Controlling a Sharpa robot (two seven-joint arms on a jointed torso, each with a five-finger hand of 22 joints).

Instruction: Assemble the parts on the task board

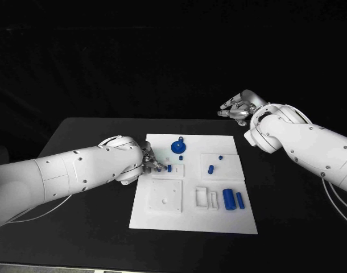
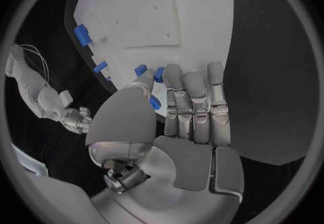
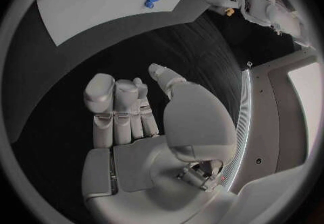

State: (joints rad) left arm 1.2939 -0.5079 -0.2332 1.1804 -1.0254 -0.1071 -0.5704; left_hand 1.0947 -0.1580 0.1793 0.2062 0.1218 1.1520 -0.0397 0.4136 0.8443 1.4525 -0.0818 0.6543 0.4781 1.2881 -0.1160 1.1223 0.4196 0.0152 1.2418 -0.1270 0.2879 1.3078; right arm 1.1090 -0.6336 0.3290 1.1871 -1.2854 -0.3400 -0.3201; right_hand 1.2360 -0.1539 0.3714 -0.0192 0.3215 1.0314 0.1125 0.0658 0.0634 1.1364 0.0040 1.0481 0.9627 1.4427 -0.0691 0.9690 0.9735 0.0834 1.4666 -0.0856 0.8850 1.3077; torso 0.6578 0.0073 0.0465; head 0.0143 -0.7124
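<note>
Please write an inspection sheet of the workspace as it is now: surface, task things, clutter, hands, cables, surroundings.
Surface: black table, task board in its middle.
Job's things: blue round part, small blue parts, two blue cylinders on the board.
Clutter: nothing seen.
Hands: left hand at the board's left edge, fingers by a small blue piece, grip unclear; right hand open, beyond the board.
Cables: thin cables under the right arm.
Surroundings: dark.

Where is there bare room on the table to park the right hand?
Bare black table lies right of the task board, below the right hand, and along its near edge. Behind the board is also bare. The board's middle is crowded with blue parts, and the left hand occupies its left edge.
</note>
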